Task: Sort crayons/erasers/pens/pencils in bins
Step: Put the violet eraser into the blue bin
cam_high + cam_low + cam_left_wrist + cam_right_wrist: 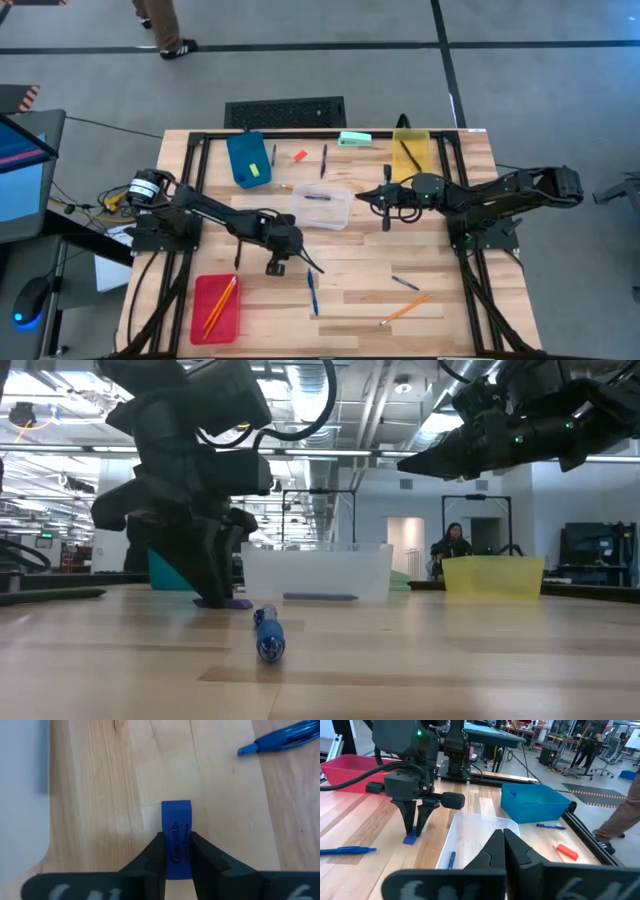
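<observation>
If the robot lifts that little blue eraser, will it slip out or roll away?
Probably not. The left gripper has its fingers pressed on both flat sides of the blue eraser, so the hold looks steady. It is a small block with flat faces, so it should sit still rather than roll. It likely weighs very little.

My left pincer [176,851] pinches a small blue eraser [176,837] against the counter [440,250] near its middle, beside the clear bin [322,207] holding one pen. A blue pen [312,292] lies just toward the front edge.
</observation>
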`<state>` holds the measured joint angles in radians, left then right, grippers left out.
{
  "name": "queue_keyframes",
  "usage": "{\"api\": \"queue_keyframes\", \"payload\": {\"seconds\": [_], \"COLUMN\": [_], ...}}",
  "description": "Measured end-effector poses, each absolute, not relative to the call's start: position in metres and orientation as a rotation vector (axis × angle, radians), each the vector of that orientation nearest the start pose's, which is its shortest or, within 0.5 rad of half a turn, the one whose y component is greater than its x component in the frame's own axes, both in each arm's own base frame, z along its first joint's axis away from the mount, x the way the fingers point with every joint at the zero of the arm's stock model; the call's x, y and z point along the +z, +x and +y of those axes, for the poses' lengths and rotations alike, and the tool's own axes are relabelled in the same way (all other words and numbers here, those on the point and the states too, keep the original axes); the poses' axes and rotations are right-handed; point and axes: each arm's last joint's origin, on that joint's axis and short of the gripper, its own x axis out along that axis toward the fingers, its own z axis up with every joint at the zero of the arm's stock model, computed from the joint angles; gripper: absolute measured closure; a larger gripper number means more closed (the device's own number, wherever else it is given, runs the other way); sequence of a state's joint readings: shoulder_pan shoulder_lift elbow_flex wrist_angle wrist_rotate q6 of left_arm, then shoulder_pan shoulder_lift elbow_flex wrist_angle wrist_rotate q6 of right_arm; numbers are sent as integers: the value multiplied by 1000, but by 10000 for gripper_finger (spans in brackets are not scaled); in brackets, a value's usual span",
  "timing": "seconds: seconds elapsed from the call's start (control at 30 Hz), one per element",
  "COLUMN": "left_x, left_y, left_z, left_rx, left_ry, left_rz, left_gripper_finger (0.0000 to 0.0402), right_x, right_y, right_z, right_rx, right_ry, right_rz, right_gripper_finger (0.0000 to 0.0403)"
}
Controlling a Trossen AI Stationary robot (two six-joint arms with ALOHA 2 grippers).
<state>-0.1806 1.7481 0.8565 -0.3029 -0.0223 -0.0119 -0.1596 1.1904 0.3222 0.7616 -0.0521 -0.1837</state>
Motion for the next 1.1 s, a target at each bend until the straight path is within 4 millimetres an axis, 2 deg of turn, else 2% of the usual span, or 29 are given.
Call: {"api": "queue_keyframes", "payload": {"seconds": [0.13,0.2,0.33,0.43,0.57,0.73,0.9,1.1], "left_x": [133,142,173,188,216,246,267,270], "left_y": [302,297,293,282,267,244,225,212], "left_z": [-55,-54,-55,-51,-41,-17,14,65], "left_rx": [-135,-151,-155,-86,53,239,404,591], "left_ry": [110,102,82,100,134,98,26,-83], "left_rz": [1207,1263,1267,1293,1234,1173,1113,1117], "left_gripper_finger": [350,351,359,359,359,359,359,359], "right_x": [190,190,190,190,189,189,189,189], "right_y": [220,220,220,220,220,220,220,220], "right_z": [-33,-33,-33,-33,-33,-33,-33,-33], "right_rx": [-96,-96,-95,-94,-94,-94,-94,-94], "right_ry": [-172,-172,-172,-171,-171,-171,-170,-169], "right_rz": [115,115,118,121,122,125,128,126], "right_gripper_finger": [400,400,400,400,400,400,400,400]}}
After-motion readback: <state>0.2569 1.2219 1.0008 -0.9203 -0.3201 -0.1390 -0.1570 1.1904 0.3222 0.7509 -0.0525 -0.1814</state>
